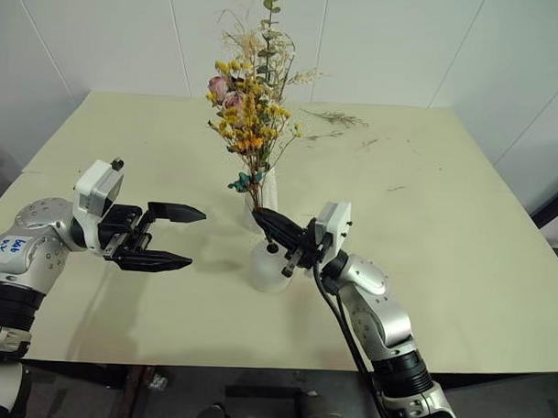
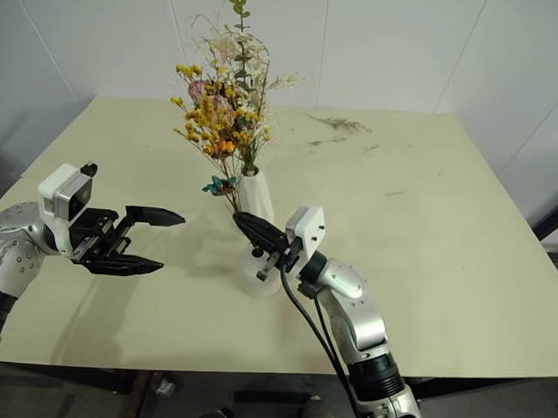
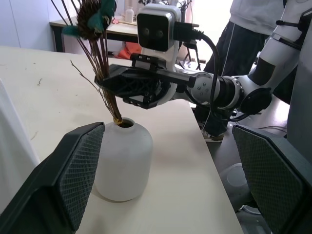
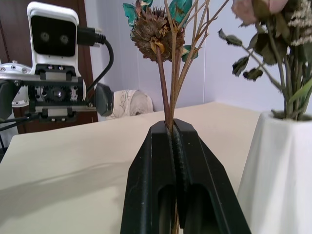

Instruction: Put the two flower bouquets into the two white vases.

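Observation:
The smaller bouquet [image 1: 249, 127] of yellow-orange dried flowers with a teal bloom [image 1: 242, 181] stands upright. My right gripper [image 1: 260, 215] is shut on its thin stems [image 4: 168, 102] just above the short white vase [image 1: 269, 267]. The stem ends sit in that vase's mouth [image 3: 125, 123]. Right behind it, the tall white vase [image 2: 254, 195] holds the larger bouquet with pink roses [image 1: 220, 86] and green leaves. To the left of both vases, my left gripper [image 1: 194, 235] hangs level and open, with nothing between its fingers [image 3: 74, 175].
Loose dried twigs [image 1: 338, 117] lie on the pale table [image 1: 443, 224] at the far right. A person [image 3: 248, 22] stands beyond the table's edge in the left wrist view. White walls close the back.

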Tool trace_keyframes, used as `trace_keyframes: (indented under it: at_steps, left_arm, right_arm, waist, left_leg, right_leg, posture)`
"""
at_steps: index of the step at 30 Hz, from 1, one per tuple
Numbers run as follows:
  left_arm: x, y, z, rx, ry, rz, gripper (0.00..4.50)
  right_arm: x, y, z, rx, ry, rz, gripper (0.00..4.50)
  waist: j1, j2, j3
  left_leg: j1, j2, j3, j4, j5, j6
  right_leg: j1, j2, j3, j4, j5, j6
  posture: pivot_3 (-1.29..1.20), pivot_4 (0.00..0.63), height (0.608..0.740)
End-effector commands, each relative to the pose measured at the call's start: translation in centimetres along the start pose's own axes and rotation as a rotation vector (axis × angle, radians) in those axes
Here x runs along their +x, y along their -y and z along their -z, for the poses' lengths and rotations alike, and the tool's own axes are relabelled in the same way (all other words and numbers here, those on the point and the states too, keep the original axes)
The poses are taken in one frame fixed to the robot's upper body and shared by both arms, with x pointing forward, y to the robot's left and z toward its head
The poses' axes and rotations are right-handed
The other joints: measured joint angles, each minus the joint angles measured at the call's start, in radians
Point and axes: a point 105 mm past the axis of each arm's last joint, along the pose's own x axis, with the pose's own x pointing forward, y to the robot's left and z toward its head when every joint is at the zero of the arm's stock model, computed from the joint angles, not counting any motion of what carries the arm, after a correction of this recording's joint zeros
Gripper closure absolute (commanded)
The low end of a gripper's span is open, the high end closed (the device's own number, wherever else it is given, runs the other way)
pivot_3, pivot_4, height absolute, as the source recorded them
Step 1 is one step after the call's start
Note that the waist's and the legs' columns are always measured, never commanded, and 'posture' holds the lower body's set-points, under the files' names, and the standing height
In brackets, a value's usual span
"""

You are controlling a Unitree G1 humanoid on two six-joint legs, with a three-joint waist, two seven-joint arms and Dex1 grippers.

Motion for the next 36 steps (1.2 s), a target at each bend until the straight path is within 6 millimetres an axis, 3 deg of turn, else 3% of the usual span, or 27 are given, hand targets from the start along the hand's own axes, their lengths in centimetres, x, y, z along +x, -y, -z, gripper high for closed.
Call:
trace_keyframes:
  at_steps: [1,19,22,34,36]
  left_arm:
    - [-0.1,1.2,-0.8,0.038,0.008,0.110,0.00]
    - [-0.4,0.9,-0.8,0.038,0.000,0.094,0.00]
    - [-0.4,0.9,-0.8,0.040,0.001,0.093,0.00]
    - [-0.4,0.7,-0.7,0.045,0.002,0.086,0.00]
    - [-0.4,0.7,-0.7,0.044,0.002,0.083,0.00]
  right_arm:
    - [-0.4,-0.5,-0.7,-0.047,0.018,-0.030,4.47]
    - [-1.9,0.3,-1.5,-0.106,-0.030,-0.034,4.47]
    - [-2.1,0.3,-1.5,-0.110,-0.040,-0.038,3.90]
    - [-2.3,0.0,-2.1,-0.132,-0.053,-0.047,0.03]
    - [-2.6,0.1,-2.1,-0.141,-0.065,-0.047,0.01]
  waist:
    - [-0.001,0.000,0.000]
    - [0.000,0.000,0.000]
    - [0.000,0.000,0.000]
    - [0.001,0.000,0.000]
    - [0.001,0.000,0.000]
  left_leg:
    - [0.000,0.000,0.000,0.000,0.000,0.000]
    - [0.000,0.000,0.000,0.000,0.000,0.000]
    - [0.000,0.000,0.000,0.000,0.000,0.000]
    - [0.000,0.000,0.000,0.000,0.000,0.000]
    - [0.000,0.000,0.000,0.000,0.000,0.000]
  right_leg:
    - [0.000,0.000,0.000,0.000,0.000,0.000]
    - [0.000,0.000,0.000,0.000,0.000,0.000]
    - [0.000,0.000,0.000,0.000,0.000,0.000]
    - [0.000,0.000,0.000,0.000,0.000,0.000]
    - [0.000,0.000,0.000,0.000,0.000,0.000]
  posture:
    - [0.00,0.150,0.740]
    - [0.00,0.150,0.740]
    - [0.00,0.150,0.740]
    - [0.00,0.150,0.740]
    - [0.00,0.150,0.740]
